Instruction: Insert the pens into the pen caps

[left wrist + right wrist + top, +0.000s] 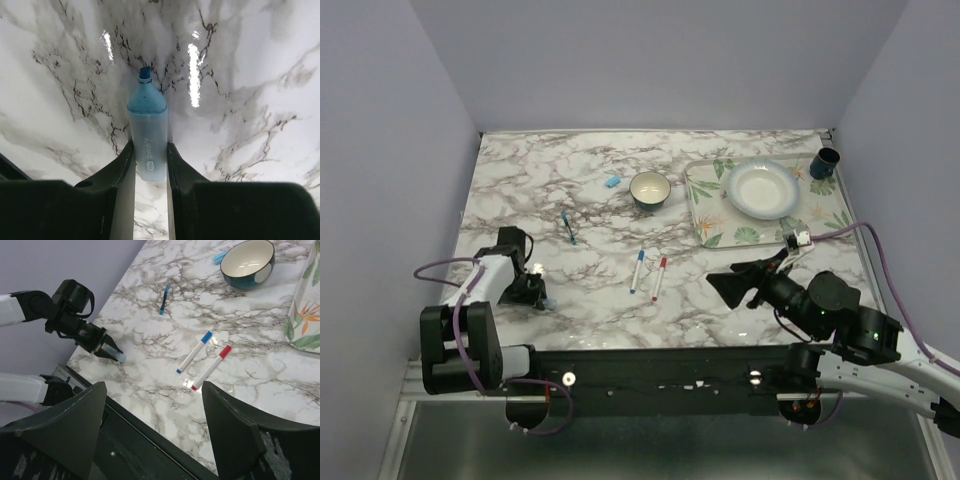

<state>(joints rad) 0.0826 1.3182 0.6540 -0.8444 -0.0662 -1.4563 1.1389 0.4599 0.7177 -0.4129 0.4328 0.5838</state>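
Left gripper [150, 152] fingers [120, 167] are filling the bottom of the left wrist cam, and they're pinching a pale blue uncapped marker btwn them. One pad is pressing each side of its lower half, and the nubbed end is poking out past the tips over the marble table [260, 75]. Can't tell if it's resting on the surface or lifting off. Gripping it across the width is prob keeping its axis running straight out from the jaws, so its tip can go into a cap along that line.

Right gripper [154, 390] is hanging w/ jaws spread wide, holding nothing. The blue-ended pen [194, 352] and red-ended pen [211, 367] are lying side by side just ahead, framed btwn its two fingers. Imo it's not lining up to grab one.

Further out past those jaws, a thin dark blue pen [164, 299] is lying alone. A pale cap [218, 257] is sitting beside the bowl [247, 262].
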